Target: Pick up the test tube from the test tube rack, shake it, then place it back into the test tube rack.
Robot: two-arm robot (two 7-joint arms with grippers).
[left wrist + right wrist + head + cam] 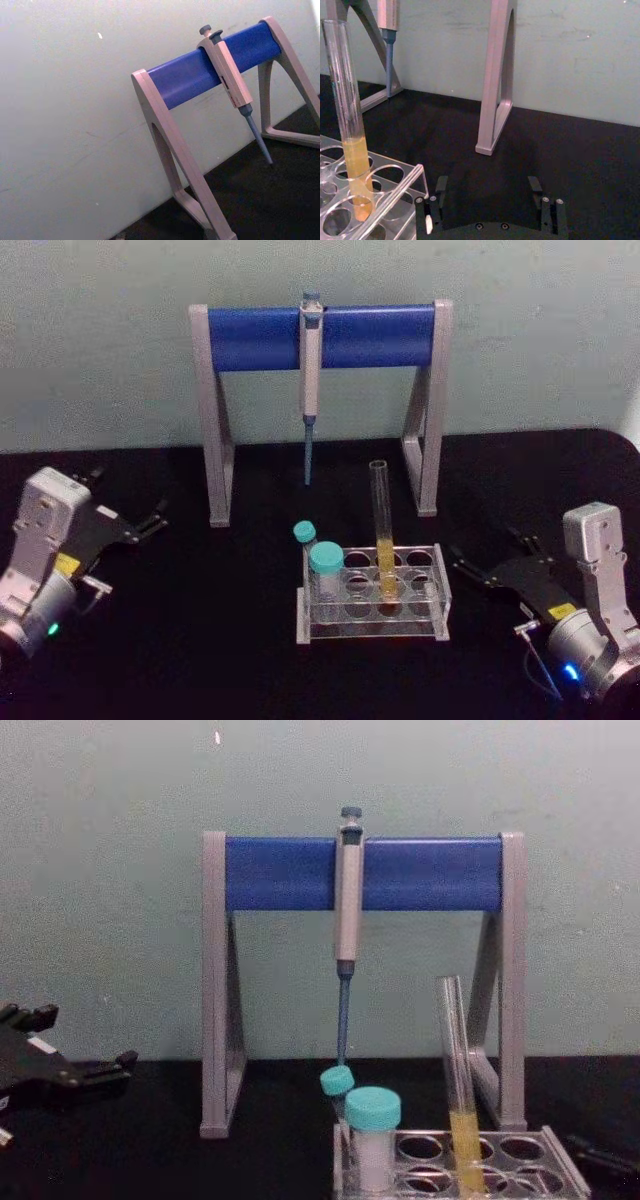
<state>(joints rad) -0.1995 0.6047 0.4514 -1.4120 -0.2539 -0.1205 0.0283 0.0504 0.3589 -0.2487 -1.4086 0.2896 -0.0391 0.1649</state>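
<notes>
The right gripper (pixel 490 192) rests near the table's (pixel 200 640) right edge, fingers spread wide, empty, just beside the test tube rack (pixel 430 585). The left gripper (pixel 155 518), by the left edge, seems parted, though its fingertips are hard to make out. The test tube (pixel 384 540) stands upright in the rack, yellow liquid in its lower part, beside two teal-capped vials (pixel 325 570).
</notes>
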